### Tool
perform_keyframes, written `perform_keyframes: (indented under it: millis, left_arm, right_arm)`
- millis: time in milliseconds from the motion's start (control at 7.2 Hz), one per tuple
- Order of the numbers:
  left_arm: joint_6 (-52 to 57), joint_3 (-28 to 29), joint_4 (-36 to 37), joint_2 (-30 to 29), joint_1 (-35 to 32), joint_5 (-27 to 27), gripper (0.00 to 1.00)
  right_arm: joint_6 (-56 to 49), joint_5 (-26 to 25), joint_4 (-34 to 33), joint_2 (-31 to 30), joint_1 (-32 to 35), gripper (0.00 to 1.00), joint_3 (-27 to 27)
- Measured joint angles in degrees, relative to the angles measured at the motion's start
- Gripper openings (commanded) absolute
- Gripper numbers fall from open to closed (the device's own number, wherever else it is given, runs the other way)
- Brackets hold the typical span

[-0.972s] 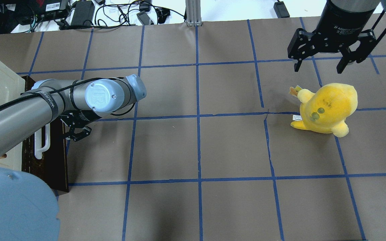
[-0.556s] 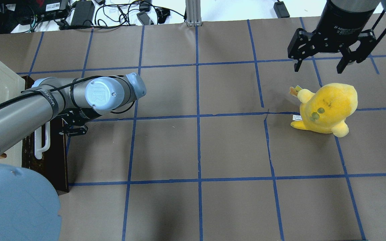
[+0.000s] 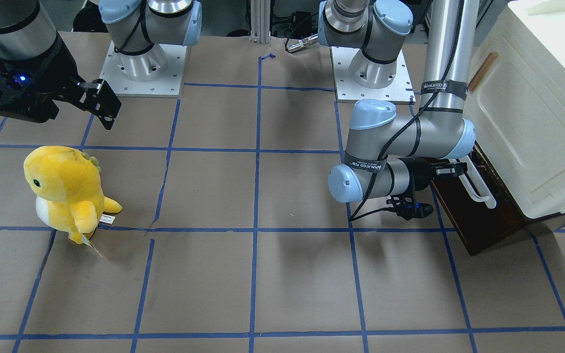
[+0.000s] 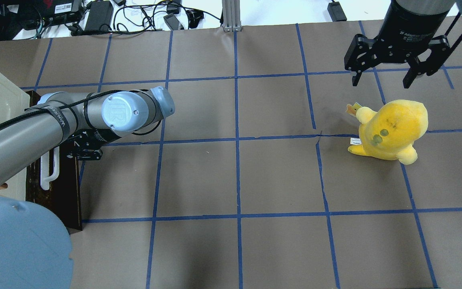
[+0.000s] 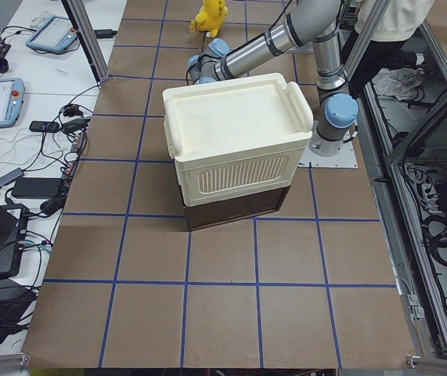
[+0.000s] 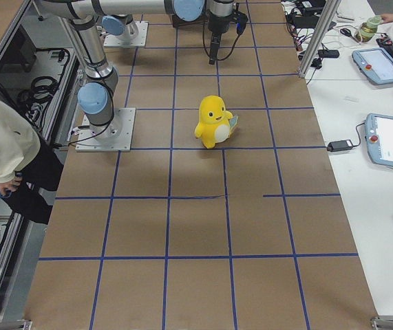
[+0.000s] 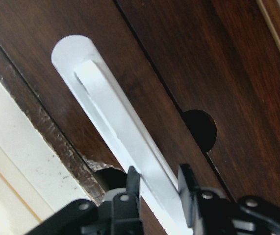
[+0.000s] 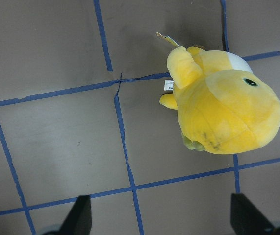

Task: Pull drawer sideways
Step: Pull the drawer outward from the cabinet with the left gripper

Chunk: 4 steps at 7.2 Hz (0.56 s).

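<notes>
Gridded table (image 4: 279, 176), left jaws pinching drawer handle (image 7: 111, 113) (wrist view only)

Dark grained wood drawer (image 7: 218, 73); smooth white plastic handle (image 7: 125, 132); plush toy (image 8: 223, 112).

One drawer (image 3: 483, 225), one cabinet (image 3: 532, 122), one plush toy (image 3: 66, 191), two pincers (image 7: 158, 171) (image 4: 380, 82)
</notes>
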Motion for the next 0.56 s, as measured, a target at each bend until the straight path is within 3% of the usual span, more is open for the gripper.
perform_keyframes:
  millis: [556]
  left_arm:
    - [0.0, 0.0, 0.1, 0.1, -3.3, 0.0, 0.28]
  right_arm:
    - [0.0, 0.0, 0.0, 0.0, 0.0, 1.0, 0.0]
